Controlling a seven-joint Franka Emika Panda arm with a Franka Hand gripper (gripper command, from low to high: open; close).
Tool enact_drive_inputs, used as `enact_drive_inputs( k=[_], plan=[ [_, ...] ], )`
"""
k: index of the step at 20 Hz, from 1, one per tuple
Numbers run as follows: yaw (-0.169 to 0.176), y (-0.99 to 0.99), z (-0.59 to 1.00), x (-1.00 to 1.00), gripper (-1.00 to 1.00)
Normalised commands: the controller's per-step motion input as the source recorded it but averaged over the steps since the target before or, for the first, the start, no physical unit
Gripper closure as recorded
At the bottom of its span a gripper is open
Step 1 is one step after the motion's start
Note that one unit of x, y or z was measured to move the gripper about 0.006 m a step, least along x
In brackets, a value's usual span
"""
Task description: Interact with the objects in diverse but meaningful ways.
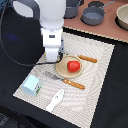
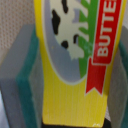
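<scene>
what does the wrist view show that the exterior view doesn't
Only the wrist view shows the yellow butter packet up close, with its cow picture and red BUTTER banner, flanked by grey and teal fingers that grip it.

Only the exterior view shows the red tomato on the tan plate, the knife, the fork, the light-blue box, the white utensil and the pans.

Both seem to share only the woven mat; the arm hides the packet in the exterior view.

1. The gripper's fingertips hide behind the arm's white body in the exterior view.
2. The butter packet (image 2: 75,60) fills the wrist view, cropped at the top and blurry.
3. The beige bowl (image 1: 123,16) is cut by the frame edge.
</scene>
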Motion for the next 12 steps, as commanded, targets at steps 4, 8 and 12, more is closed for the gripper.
enact_drive_inputs(
  k=[4, 8, 12],
  plan=[
    [0.0, -0.4, -0.05, -0.65, 1.0],
    [0.001, -0.25, -0.16, -0.73, 1.0],
    [0.026, -0.05, -0.22, -0.9, 1.0]
  ],
)
